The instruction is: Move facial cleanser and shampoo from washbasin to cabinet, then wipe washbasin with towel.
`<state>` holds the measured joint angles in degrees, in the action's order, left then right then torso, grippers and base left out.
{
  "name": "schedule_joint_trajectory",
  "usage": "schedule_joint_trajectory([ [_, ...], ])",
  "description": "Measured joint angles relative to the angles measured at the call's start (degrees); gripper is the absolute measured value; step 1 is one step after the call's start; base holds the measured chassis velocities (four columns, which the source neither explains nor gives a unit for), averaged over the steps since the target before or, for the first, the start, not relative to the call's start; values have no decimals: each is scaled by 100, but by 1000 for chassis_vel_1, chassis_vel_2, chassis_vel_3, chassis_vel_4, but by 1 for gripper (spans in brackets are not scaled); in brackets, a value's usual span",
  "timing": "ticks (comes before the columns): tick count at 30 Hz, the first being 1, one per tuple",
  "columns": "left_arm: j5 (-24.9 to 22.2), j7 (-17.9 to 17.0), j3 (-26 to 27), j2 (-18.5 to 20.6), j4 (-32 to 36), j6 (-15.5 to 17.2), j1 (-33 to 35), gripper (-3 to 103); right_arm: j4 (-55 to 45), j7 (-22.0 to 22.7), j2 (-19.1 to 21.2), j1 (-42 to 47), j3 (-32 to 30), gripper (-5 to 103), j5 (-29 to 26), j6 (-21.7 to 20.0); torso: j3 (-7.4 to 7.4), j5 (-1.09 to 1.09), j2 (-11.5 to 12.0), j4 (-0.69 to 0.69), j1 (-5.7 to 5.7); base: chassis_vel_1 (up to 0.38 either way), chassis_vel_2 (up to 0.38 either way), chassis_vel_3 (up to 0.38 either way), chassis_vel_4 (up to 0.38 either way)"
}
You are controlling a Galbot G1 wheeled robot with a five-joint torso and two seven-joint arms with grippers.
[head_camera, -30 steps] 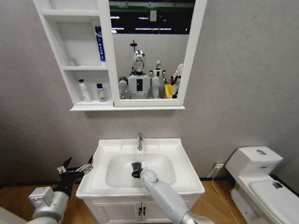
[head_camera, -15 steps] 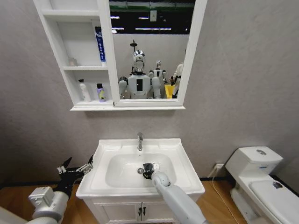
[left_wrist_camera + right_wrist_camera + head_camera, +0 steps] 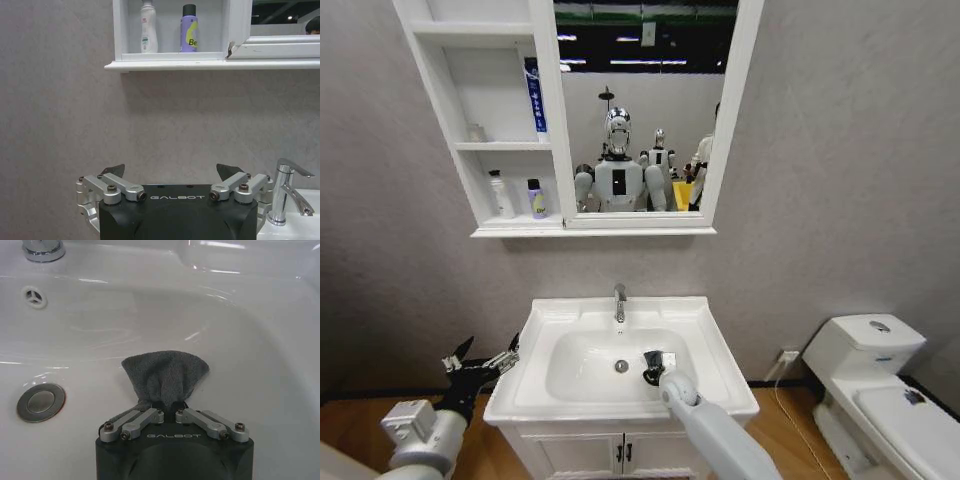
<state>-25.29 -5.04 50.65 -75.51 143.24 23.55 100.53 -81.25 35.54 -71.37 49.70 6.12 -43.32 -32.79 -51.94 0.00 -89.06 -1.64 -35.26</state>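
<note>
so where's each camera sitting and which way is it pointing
Head view: high, facing the wall, cabinet and washbasin; both arms show.
Left wrist view: behind the open left gripper, beside the basin, facing the wall and two shelf bottles.
Right wrist view: over the bowl, right gripper pinching the towel.
All share the tap.

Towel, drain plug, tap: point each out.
towel [image 3: 165, 372]: right wrist view, centre of the grey cloth.
drain plug [image 3: 40, 401]: right wrist view, middle of the metal disc.
tap [image 3: 286, 192]: left wrist view, chrome upright body.
</note>
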Motion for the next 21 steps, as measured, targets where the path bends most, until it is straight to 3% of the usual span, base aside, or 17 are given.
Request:
schedule_joint_trajectory([
  [13, 0, 0, 0, 0, 0, 0, 0, 100, 10, 67, 83, -5, -153, 5, 878, 124, 0, 0, 1, -1, 0, 0, 0, 0, 0],
  [21, 0, 0, 0, 0, 0, 0, 0, 100, -34, 125, 74, 23, -136, 5, 912, 129, 0, -2, 0, -3, -1, 0, 0, 0, 0],
])
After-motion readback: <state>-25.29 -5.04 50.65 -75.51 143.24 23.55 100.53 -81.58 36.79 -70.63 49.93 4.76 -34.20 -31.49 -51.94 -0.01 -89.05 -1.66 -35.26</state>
